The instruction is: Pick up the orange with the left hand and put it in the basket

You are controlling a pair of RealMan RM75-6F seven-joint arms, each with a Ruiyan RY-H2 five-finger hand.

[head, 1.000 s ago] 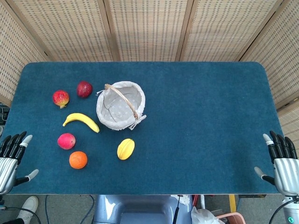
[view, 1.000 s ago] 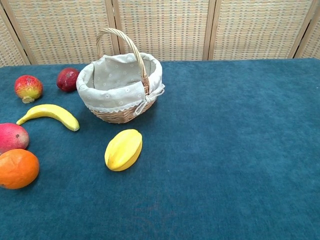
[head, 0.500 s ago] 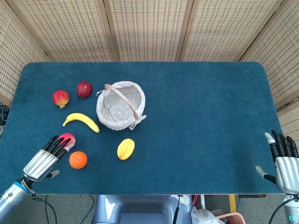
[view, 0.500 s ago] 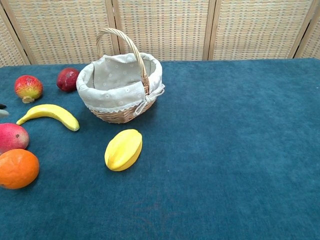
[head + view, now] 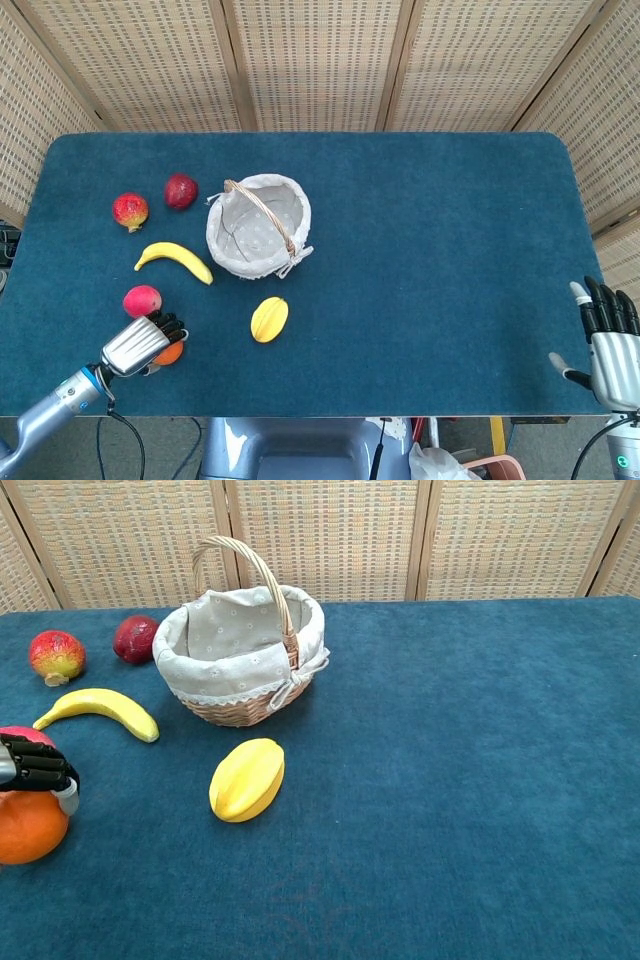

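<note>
My left robot hand [image 5: 140,343] sits over the orange [image 5: 28,827] on the blue surface [image 5: 430,250], grip unclear; right robot hand [image 5: 608,340] is spread wide, well clear of the basket [image 5: 259,226].

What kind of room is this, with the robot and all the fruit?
Probably a robot practice lab: a blue-carpeted table with woven screens behind it, a cloth-lined basket, and a robot's left hand over an orange.

Between the orange [image 5: 168,352] under the left robot hand [image 5: 138,344] and the basket [image 5: 259,226] the blue surface [image 5: 430,260] lies open, flanked by the banana [image 5: 174,260] and the yellow starfruit [image 5: 268,319]. The pink fruit [image 5: 141,300] crowds just beside the hand. The basket's upright handle [image 5: 245,570] arches across its opening.
</note>
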